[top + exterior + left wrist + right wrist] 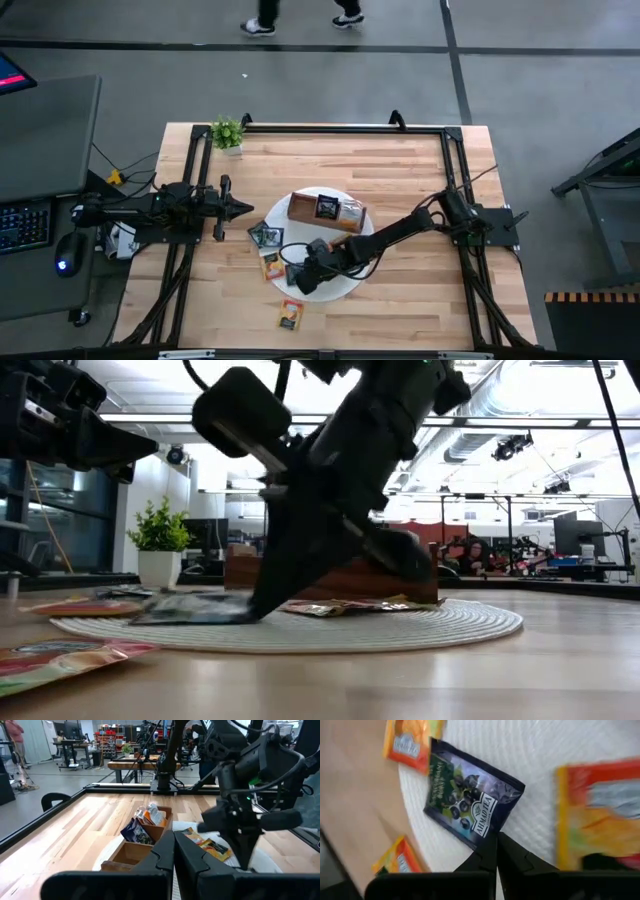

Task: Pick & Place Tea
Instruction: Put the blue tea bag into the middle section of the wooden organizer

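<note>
On the mat point(535, 750), right pincer point(496, 851) clamps only the dark sachet's point(470, 795) edge; lifting may slip it free.

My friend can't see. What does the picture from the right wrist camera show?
The right end effector is shut on the edge of a dark tea sachet lying on a white round mat. An orange sachet lies above it, another on the wooden table, and a red-yellow one beside it.

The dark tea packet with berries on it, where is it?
The dark sachet lies at the white mat's edge, right gripper shut on its edge, beside an orange sachet.
</note>
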You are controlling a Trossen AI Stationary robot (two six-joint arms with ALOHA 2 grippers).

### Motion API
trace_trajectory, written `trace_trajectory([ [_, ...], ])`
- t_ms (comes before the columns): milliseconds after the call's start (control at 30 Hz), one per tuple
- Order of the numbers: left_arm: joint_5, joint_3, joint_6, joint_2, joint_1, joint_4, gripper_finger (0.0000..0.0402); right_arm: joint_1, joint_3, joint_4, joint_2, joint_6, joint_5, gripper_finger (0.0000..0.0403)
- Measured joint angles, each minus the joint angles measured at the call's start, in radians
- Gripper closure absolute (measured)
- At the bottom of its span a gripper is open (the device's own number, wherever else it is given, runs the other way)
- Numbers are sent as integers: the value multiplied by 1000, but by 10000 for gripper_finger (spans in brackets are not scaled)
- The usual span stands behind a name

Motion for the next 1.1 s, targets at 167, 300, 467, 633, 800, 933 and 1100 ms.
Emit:
trace_trajectory([
  [167,1,0,0,0,0,0,401,0,54,-154,-54,-62,63,402],
  [300,1,0,0,0,0,0,401,1,122,-287,-69,-132,114,403],
  [467,1,0,0,0,0,0,401,-2,247,-523,-73,-230,202,403],
  [633,1,0,0,0,0,0,401,-17,363,-753,-74,-342,304,403],
  [800,1,0,0,0,0,0,401,-45,467,-944,-74,-490,407,403],
  [933,1,0,0,0,0,0,401,-78,523,-1074,-75,-639,455,403],
  [1100,1,0,0,0,0,0,401,-121,545,-1130,-75,-829,486,403],
])
